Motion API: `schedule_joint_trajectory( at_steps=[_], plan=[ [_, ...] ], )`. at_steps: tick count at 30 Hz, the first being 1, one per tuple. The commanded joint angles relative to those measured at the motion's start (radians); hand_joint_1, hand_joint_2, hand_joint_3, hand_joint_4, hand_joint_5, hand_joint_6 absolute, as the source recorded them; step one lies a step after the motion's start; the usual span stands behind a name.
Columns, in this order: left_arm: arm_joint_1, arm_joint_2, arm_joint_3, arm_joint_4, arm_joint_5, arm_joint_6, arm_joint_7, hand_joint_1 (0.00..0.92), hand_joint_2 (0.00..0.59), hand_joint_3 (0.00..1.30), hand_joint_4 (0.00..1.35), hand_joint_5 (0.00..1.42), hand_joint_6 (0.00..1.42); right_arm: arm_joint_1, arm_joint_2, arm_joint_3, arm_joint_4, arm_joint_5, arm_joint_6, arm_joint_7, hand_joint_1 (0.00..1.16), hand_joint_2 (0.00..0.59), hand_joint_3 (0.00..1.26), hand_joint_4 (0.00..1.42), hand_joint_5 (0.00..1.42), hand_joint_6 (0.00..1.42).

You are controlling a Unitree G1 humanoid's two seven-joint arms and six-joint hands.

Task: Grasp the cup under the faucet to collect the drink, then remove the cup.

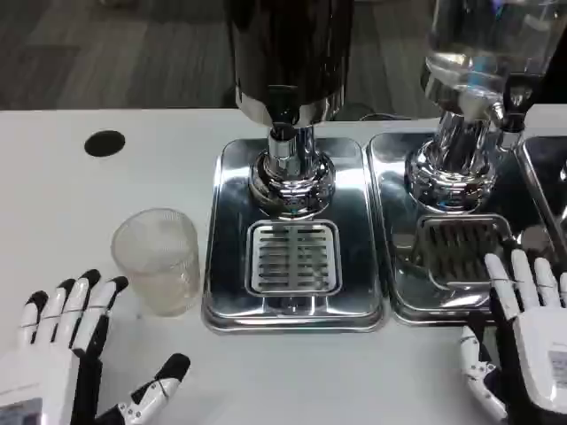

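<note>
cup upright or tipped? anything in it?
Upright: the cup stands on the table left of the drip tray, mouth up. It looks empty, nothing visible through its clear wall.

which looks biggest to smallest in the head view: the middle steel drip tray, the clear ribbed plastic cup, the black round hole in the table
1. Middle shiny steel drip tray, clearly largest.
2. Clear ribbed plastic cup, much smaller than the tray.
3. Black round hole in the white table, smallest; it lies farther from the camera, but the gap looks too wide to flip.

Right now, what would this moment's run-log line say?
cup: on table, left of the dark dispenser's tray, not under faucet | left hand: open, near cup | right hand: open
</note>
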Motion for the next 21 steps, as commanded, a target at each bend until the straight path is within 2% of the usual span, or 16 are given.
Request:
schedule_joint_trajectory(
  at_steps=[1,21],
  plan=[
    [0.008,0.003,0.002,-0.012,0.004,0.004,-0.004,0.0,0.155,0.18,0.0,0.06,0.03,0.008,0.001,0.002,-0.008,0.005,-0.006,-0.01,0.0,0.537,0.09,0.0,0.0,0.0],
    [0.009,0.002,0.011,-0.028,-0.012,-0.013,0.002,0.0,0.155,0.18,0.0,0.06,0.03,0.021,0.005,0.0,-0.031,-0.002,0.007,-0.002,0.0,0.546,0.09,0.0,0.0,0.0]
  ],
)
